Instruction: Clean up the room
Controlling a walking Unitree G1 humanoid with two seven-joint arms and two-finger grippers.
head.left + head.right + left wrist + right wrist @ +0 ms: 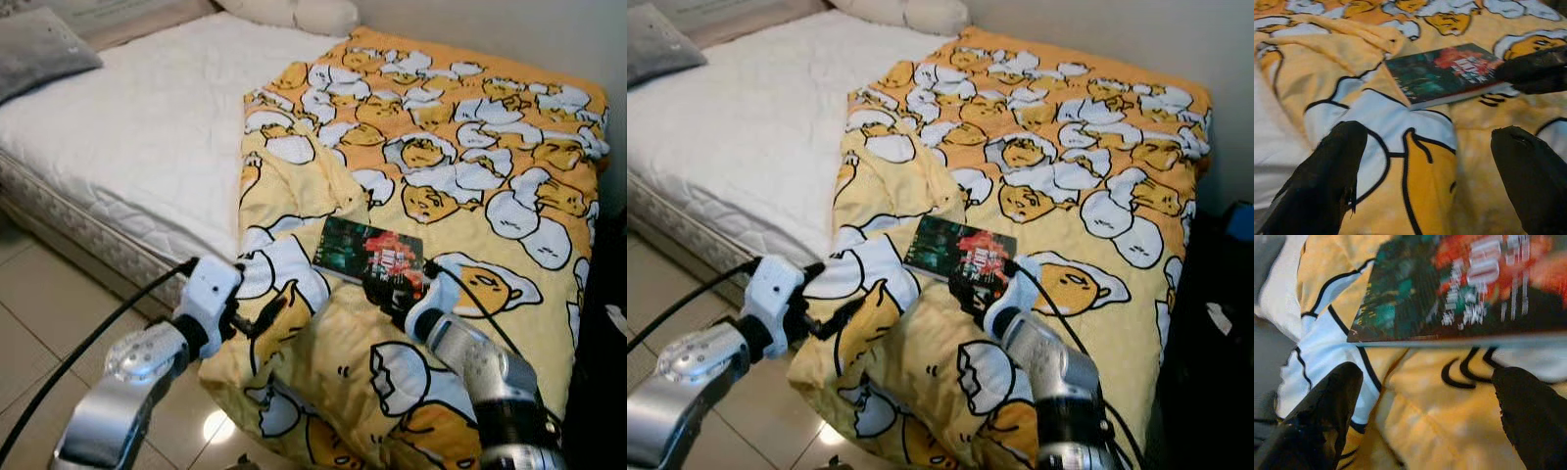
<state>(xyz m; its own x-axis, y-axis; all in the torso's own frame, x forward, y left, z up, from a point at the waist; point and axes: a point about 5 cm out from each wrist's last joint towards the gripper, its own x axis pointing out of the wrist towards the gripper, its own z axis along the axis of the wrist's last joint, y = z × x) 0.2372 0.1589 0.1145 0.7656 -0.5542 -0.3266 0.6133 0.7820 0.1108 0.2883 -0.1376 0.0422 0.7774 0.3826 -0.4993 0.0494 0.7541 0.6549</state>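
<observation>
A dark book with a green and red cover point(370, 252) lies flat on the yellow cartoon-egg blanket point(470, 157) near the bed's foot. My right gripper point(390, 290) stands open just at the book's near edge, its fingers point(1322, 416) spread over the blanket below the cover point(1459, 289). My left gripper point(257, 318) is open too, over the blanket's hanging corner to the left of the book point(1449, 73), its fingertips point(1327, 176) wide apart above the fabric.
The white mattress point(147, 127) lies bare on the left, with a grey pillow point(39, 49) at its far corner and white pillows point(304, 12) at the head. Tiled floor point(39, 323) runs along the bed's left side. Dark things stand at the right edge point(1229, 284).
</observation>
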